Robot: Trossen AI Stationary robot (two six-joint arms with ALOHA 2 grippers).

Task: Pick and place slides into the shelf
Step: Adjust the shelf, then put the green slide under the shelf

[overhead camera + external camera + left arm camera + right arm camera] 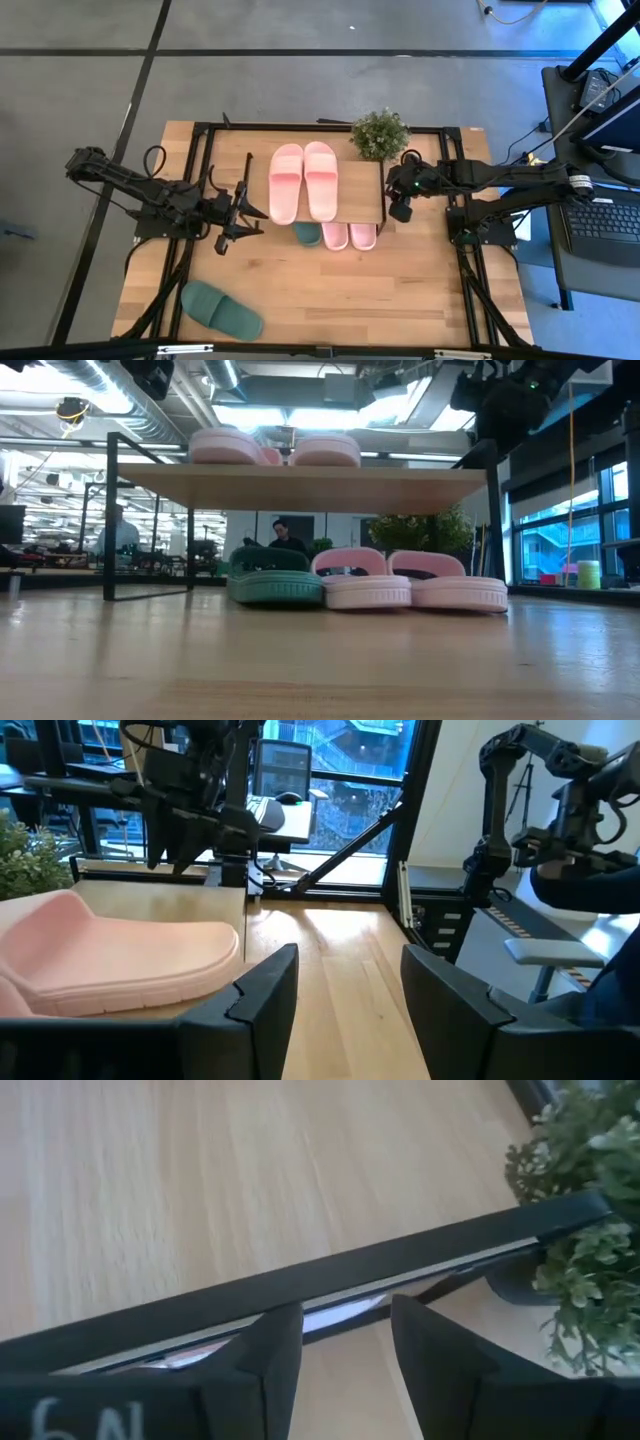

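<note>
Low view, wooden table (320, 660), shelf (300, 487), person (285, 535) behind.

Grey concrete floor (300, 80) with dark seams, big windows (560, 535) on one side, maybe a laptop (605, 222) on the side desk.
</note>
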